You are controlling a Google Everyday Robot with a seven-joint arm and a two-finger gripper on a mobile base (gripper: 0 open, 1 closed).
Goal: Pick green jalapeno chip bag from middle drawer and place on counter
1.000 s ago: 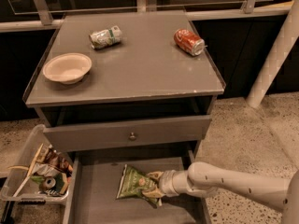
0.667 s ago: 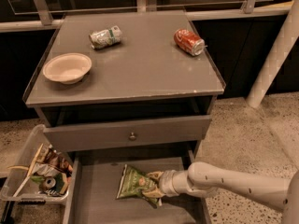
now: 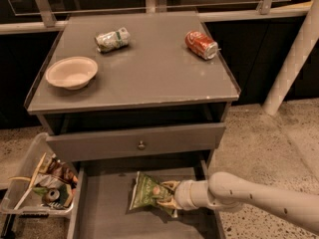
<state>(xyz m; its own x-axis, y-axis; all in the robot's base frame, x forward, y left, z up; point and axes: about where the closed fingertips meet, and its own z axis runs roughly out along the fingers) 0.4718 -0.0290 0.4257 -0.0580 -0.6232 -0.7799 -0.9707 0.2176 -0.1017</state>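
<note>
1. Green jalapeno chip bag (image 3: 149,193) hangs from the tool in the open middle drawer (image 3: 104,215), right of centre just above the grey floor, so it is not yet on the bench (image 3: 149,78).
2. At far left, beside the cabinet, a clear tub (image 3: 35,148) holds mixed wrappers and has no part in the job.
3. On the bench, from left, stand a pale bowl (image 3: 72,72), a crushed silver-green can (image 3: 112,39) further back, a bare grey middle, and a red can (image 3: 202,45) at the back right.
4. A drawer front with a round knob (image 3: 141,145) sits just above the open drawer.
5. The tool (image 3: 172,197) meets the bag's right edge, reaching in on a pale arm (image 3: 259,200) from the right, and appears pinched onto the crinkled foil.
6. By my reading, the reach and grasp look done. Lifting the bag clear of the drawer, raising it and setting it on the bench are left.
</note>
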